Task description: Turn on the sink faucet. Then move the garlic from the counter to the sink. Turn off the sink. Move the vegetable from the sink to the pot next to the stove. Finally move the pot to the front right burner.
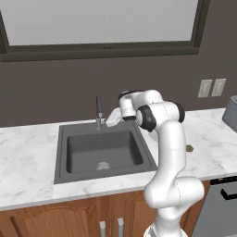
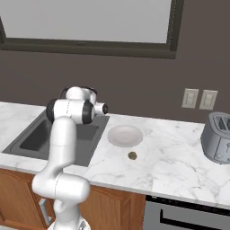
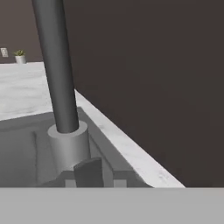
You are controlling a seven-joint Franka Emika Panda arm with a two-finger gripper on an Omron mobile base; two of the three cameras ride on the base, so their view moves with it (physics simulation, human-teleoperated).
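Gripper [image 3: 89,174] close at the faucet [image 3: 59,78] base, centre-left of the hand view; can't tell whether it grips

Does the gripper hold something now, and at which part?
It cannot be told. The gripper sits at the base of the faucet, its fingers apart with the faucet's lever between them, but their tips are at the picture's edge, so no grip on the faucet or its lever shows.
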